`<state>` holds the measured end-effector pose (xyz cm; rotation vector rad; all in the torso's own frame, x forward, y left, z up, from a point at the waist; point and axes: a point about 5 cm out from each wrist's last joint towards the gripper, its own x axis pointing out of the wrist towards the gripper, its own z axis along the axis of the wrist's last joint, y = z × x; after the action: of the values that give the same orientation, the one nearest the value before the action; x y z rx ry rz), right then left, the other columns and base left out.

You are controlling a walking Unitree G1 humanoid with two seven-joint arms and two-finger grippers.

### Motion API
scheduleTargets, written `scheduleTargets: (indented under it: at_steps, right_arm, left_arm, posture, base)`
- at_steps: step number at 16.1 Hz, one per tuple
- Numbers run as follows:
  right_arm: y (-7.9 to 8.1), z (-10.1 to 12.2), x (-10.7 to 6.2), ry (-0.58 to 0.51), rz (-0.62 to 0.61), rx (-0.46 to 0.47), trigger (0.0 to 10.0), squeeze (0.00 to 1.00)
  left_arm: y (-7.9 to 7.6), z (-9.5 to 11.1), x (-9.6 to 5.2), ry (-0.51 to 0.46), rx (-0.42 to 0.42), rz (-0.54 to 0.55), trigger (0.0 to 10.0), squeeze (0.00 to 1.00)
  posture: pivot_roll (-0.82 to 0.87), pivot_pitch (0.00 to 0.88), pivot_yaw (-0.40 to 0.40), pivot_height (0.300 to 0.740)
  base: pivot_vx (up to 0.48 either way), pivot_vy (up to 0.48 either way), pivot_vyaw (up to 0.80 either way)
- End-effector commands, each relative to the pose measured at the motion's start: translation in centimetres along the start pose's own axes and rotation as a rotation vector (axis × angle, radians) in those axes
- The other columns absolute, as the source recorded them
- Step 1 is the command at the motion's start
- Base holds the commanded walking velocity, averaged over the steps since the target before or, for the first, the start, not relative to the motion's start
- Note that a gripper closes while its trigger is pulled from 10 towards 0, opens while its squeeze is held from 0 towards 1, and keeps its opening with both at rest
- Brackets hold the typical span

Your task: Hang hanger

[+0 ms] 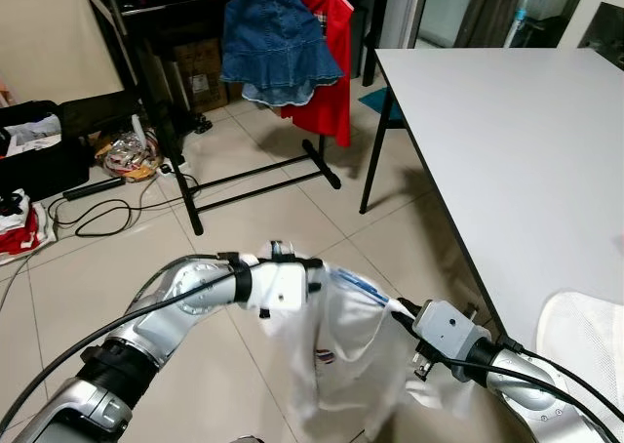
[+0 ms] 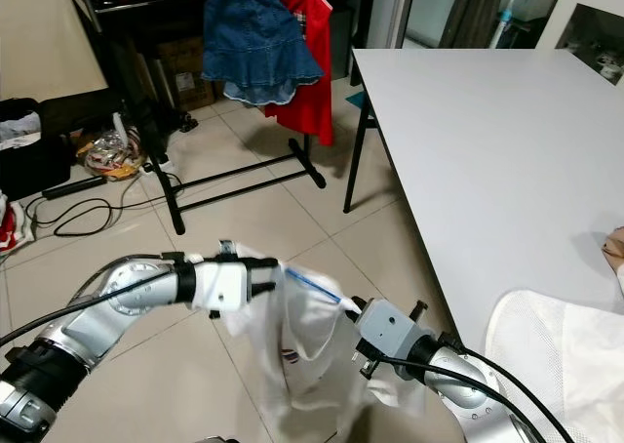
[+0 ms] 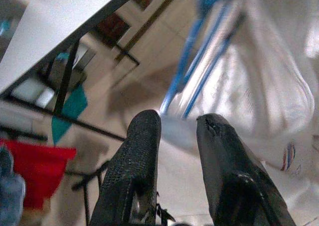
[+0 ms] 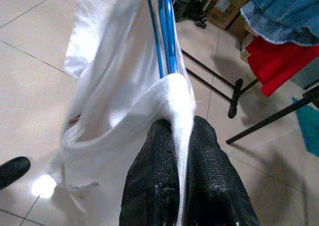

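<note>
Blue hanger [image 4: 164, 32] with its white shirt [image 1: 336, 355] isn't hung yet: it's well short of the clothes rack [image 1: 255, 181]. Right gripper [image 4: 182, 136] fingers pinch the shirt's edge; left gripper [image 3: 177, 129] fingers sit slightly spread by the hanger.

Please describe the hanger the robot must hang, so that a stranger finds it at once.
Look in front of the white table, low between the two silver arms. There a white shirt hangs; the blue wire hanger runs inside it, unlike the denim and red clothes on the rack behind.
</note>
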<state>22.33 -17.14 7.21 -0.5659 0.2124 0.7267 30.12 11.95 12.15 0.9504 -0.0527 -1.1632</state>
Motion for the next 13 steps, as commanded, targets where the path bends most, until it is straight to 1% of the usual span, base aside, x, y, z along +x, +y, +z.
scheduleTargets:
  at_steps: [1, 3, 4, 5, 6, 7, 8, 9, 10, 11, 13]
  right_arm:
    - [-0.8, 0.3, -0.1, -0.020, -0.042, 0.026, 0.0, 0.00]
    - [-0.8, 0.1, -0.1, -0.017, -0.057, 0.044, 0.0, 0.00]
    - [-1.0, 0.0, 0.0, -0.017, -0.070, 0.050, 0.0, 0.00]
    - [-1.2, 0.0, 0.0, -0.017, -0.090, 0.063, 0.0, 0.00]
    - [-1.3, 0.0, 0.0, -0.017, -0.096, 0.070, 0.0, 0.00]
    - [-1.4, 0.0, 0.1, -0.023, -0.105, 0.097, 0.0, 0.00]
    - [-1.3, 0.1, 0.2, -0.032, -0.108, 0.137, 0.0, 0.00]
    - [-1.1, 0.1, 0.4, -0.040, -0.109, 0.161, 0.0, 0.00]
    - [-1.0, 0.2, 0.6, -0.051, -0.114, 0.192, 0.0, 0.00]
    - [-0.7, 0.3, 1.1, -0.075, -0.135, 0.251, 0.0, 0.00]
    - [-0.8, 0.8, 1.9, -0.110, -0.179, 0.322, 0.0, 0.00]
  left_arm:
    - [0.2, -0.1, -0.4, 0.019, -0.029, 0.008, 10.0, 0.00]
    - [0.6, -0.9, -0.7, 0.079, -0.031, 0.037, 10.0, 0.00]
    - [0.9, -1.3, -0.8, 0.110, -0.041, 0.073, 10.0, 0.00]
    - [1.4, -1.7, -1.0, 0.138, -0.070, 0.131, 10.0, 0.00]
    - [1.6, -1.6, -1.0, 0.140, -0.085, 0.151, 10.0, 0.00]
    - [2.4, -1.2, -1.1, 0.105, -0.144, 0.232, 10.0, 0.00]
    - [3.0, -0.3, -1.3, 0.036, -0.200, 0.290, 10.0, 0.00]
    - [3.3, 0.3, -1.3, -0.011, -0.225, 0.308, 10.0, 0.00]
    - [3.5, 1.2, -1.4, -0.078, -0.256, 0.322, 10.0, 0.00]
    - [3.9, 2.9, -1.7, -0.212, -0.327, 0.347, 10.0, 0.00]
    - [4.3, 4.1, -2.1, -0.323, -0.400, 0.380, 10.0, 0.00]
  posture:
    - [0.04, 0.071, 0.027, 0.740]
    - [0.04, 0.071, 0.029, 0.740]
    - [0.04, 0.071, 0.029, 0.740]
    - [0.04, 0.071, 0.029, 0.740]
    - [0.04, 0.071, 0.029, 0.740]
    - [0.04, 0.069, 0.029, 0.740]
    - [0.04, 0.069, 0.028, 0.740]
    - [0.04, 0.069, 0.025, 0.740]
    - [0.05, 0.067, 0.024, 0.740]
    - [0.05, 0.067, 0.024, 0.740]
    - [0.05, 0.066, 0.023, 0.740]
  base:
    - [0.000, 0.000, 0.00]
    - [0.000, 0.000, 0.00]
    - [0.000, 0.000, 0.00]
    - [0.000, 0.000, 0.00]
    - [0.000, 0.000, 0.00]
    - [0.000, 0.000, 0.00]
    - [0.000, 0.000, 0.00]
    - [0.000, 0.000, 0.00]
    - [0.000, 0.000, 0.00]
    - [0.000, 0.000, 0.00]
    - [0.000, 0.000, 0.00]
